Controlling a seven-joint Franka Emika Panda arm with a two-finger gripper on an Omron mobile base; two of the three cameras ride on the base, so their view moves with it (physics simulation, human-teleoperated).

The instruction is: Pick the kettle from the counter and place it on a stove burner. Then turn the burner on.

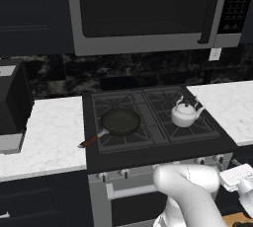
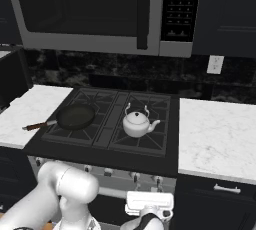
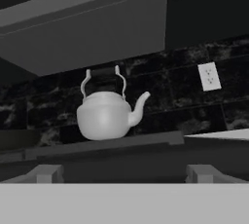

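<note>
— Sitting upright on the front right stove burner (image 1: 190,122) is the kettle (image 1: 185,113), its spout being pointed toward the right bench (image 2: 220,134).
— And the frying pan (image 1: 120,121)?
— It is being carried by the front left grate, its reddish handle being stretched over the left bench.
— The end effector?
— It is being held low before the stove; it is open.

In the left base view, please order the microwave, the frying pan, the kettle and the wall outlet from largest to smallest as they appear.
1. The microwave, by far the largest.
2. The frying pan, with its handle.
3. The kettle, clearly smaller than the pan, on the stove burner.
4. The wall outlet, smallest; it is farther back, so its real size is unsure.
</note>
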